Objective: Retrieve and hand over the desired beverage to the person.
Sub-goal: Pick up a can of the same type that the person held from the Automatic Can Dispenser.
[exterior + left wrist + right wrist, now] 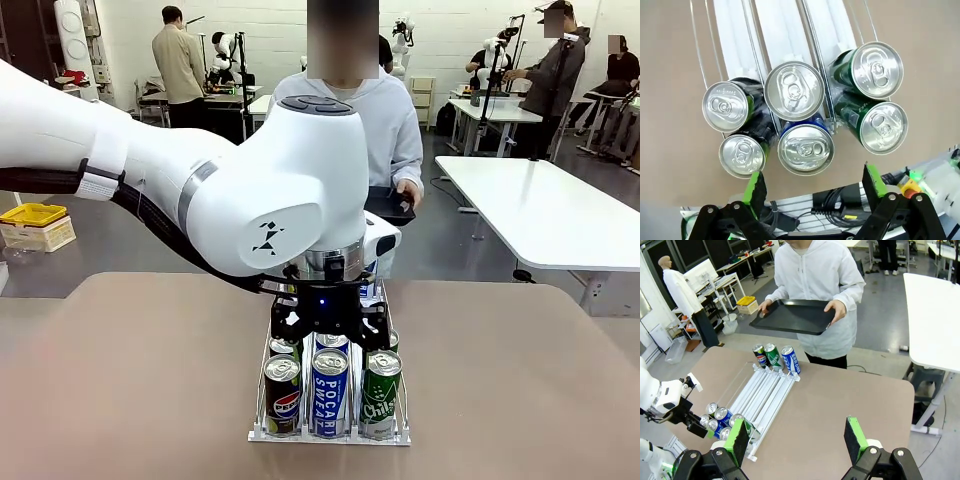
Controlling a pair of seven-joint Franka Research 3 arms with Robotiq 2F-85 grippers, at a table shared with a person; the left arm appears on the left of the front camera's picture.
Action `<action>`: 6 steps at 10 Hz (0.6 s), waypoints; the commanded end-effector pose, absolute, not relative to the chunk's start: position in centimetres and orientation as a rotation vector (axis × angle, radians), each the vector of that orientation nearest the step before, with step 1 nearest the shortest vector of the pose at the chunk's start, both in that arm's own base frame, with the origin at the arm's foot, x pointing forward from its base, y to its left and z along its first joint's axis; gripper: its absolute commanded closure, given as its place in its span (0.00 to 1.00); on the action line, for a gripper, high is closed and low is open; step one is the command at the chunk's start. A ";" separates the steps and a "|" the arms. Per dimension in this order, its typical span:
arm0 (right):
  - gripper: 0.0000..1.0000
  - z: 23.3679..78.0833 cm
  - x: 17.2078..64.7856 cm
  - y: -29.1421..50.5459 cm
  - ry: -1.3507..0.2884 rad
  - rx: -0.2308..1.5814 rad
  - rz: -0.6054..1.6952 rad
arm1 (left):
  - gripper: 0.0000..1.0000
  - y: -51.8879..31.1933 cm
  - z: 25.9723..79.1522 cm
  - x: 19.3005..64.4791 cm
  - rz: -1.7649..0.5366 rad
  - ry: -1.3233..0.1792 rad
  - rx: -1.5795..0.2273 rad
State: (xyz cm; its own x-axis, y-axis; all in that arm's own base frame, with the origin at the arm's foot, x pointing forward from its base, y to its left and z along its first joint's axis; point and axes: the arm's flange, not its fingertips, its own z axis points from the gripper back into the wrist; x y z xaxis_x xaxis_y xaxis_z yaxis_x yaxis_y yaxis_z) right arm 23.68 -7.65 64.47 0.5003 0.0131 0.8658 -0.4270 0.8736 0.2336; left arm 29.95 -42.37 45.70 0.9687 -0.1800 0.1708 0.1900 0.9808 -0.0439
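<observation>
Six cans (805, 148) stand upright in two rows of three at the robot's end of a wire rack (785, 30) with three lanes. In the front view the near row reads Pepsi (283, 397), Pocari Sweat (330, 392) and a green can (380, 395), each with a like can right behind it. Which one is wanted cannot be told. From the right wrist, three more cans (774, 356), again Pepsi, green and blue, stand side by side at the far end of the rack, nearest the person. The rack's rails between the two groups are bare. The left gripper (330, 335) hangs low over the near group, pointing down, its jaws spread wide and holding nothing. In its own wrist view the green pads (756, 187) sit to either side of the middle lane, just short of the nearest blue can and apart from every can top. The rack lies lengthwise down the middle of the brown table (130, 380). The right gripper (796, 437) is high above the table, jaws wide apart and empty, looking down across the rack at the person. The person (815, 275), in a white hooded jacket, stands at the far edge of the table and holds a flat black tray (795, 316) level in both hands at waist height, with nothing on it.
</observation>
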 end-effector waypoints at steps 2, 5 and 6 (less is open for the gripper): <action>0.00 64.4 23.9 -7.5 -1.020 0.479 0.291 | 0.00 -42.1 44.6 30.2 -0.287 -0.195 -0.023; 0.00 64.4 23.9 -7.5 -1.020 0.479 0.291 | 0.00 -42.5 44.1 30.6 -0.210 -0.186 0.015; 0.00 64.4 23.9 -7.5 -1.020 0.479 0.291 | 0.00 -42.8 44.0 30.7 -0.185 -0.177 0.018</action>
